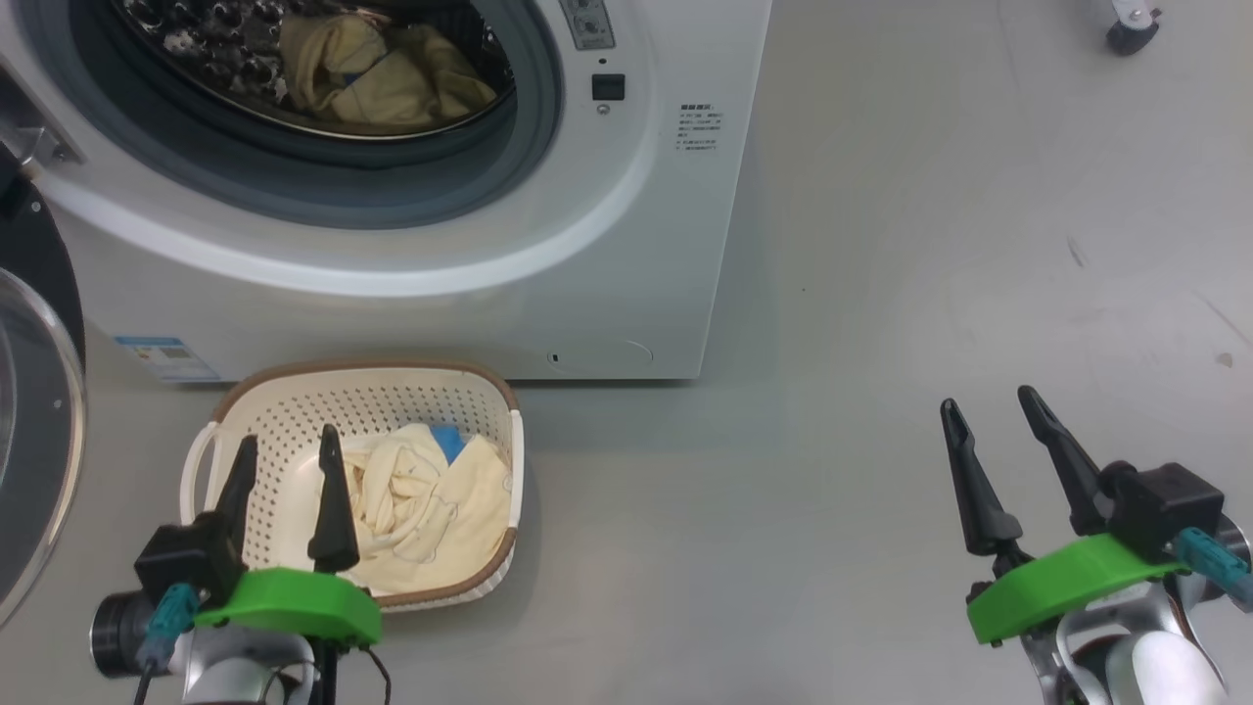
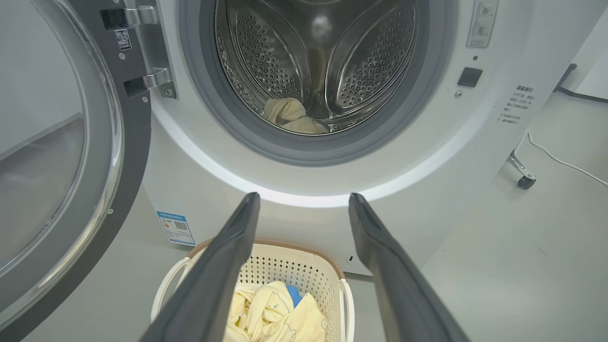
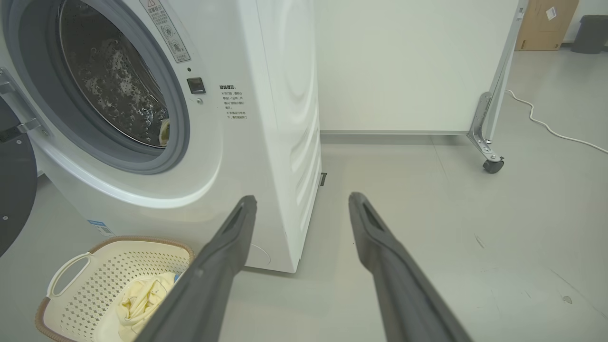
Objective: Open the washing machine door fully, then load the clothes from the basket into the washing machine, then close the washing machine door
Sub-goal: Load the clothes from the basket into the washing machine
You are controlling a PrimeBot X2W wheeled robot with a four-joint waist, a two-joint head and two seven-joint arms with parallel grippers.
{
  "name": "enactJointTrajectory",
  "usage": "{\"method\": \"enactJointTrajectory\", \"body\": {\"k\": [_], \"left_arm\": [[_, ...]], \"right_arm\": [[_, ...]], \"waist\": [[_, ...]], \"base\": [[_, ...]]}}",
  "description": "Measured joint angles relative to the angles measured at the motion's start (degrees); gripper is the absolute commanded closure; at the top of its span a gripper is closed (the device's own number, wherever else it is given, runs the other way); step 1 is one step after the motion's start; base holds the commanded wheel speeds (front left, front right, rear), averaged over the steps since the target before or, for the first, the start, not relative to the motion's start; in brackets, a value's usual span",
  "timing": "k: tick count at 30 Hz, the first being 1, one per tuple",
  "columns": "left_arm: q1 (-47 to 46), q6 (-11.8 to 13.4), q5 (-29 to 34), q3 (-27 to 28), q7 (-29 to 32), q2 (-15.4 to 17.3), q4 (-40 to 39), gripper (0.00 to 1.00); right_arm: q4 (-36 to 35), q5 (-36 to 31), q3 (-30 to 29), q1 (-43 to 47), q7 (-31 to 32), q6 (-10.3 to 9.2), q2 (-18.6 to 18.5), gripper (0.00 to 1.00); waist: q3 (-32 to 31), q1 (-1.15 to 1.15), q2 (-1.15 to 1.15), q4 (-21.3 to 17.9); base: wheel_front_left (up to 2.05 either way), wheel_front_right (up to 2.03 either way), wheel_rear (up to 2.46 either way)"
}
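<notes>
Bright, even light from overhead fills all three of my views, and the grey floor (image 1: 881, 294) takes only soft shadows: a faint one right of the basket (image 1: 392, 401), a dim band along the foot of the washing machine (image 1: 626, 245). Its white front ring glares in my left wrist view, and the steel drum (image 2: 361, 66) carries a bright spot. Both wrist views bow straight edges near their borders, and my fingers (image 2: 223, 266) there look soft, out of focus

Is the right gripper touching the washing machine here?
Apart. The head view shows a stretch of bare floor between the right gripper and the washing machine. Its jaws stand open over the floor.
</notes>
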Motion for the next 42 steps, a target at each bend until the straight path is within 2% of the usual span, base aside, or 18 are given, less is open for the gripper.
{"method": "enactJointTrajectory", "body": {"k": [3,10,19,27,34,42], "left_arm": [[-2.88,-0.59,-0.03,-0.03,0.01,-0.14,3.27,0.00],[-12.92,-3.69,-2.14,0.22,0.10,-0.93,14.99,0.00],[-28.25,-9.20,-5.25,1.00,1.53,-1.68,33.70,0.00],[-38.58,-14.52,-8.61,2.67,4.34,-1.52,48.31,0.00],[-46.09,-16.68,-11.52,4.34,8.39,0.00,54.71,0.00],[-50.29,-17.22,-13.72,5.41,14.02,2.82,58.84,0.00]], "right_arm": [[-0.12,0.00,0.13,-1.05,-0.03,0.00,0.00,0.00],[-1.07,0.00,1.65,-6.22,-0.74,0.00,0.00,0.00],[-1.00,-0.60,4.03,-13.41,-2.88,0.00,-0.01,0.00],[-0.52,-0.59,7.11,-20.65,-5.10,0.00,-0.07,0.00],[-0.97,-0.42,7.87,-24.16,-6.14,0.00,-0.10,0.00],[-1.30,0.49,8.36,-26.14,-7.42,0.00,-0.10,0.00]], "waist": [[1.75,0.00,0.00,0.05],[7.97,0.00,0.00,-0.28],[18.00,0.00,0.00,-1.64],[27.40,0.00,0.00,-4.72],[35.45,0.00,0.00,-7.56],[42.28,0.00,0.00,-10.58]], "base": [[0.00,0.00,0.00],[0.00,0.00,0.00],[0.00,0.00,0.00],[0.00,0.00,0.00],[0.00,0.00,0.00],[0.00,0.00,0.00]]}}
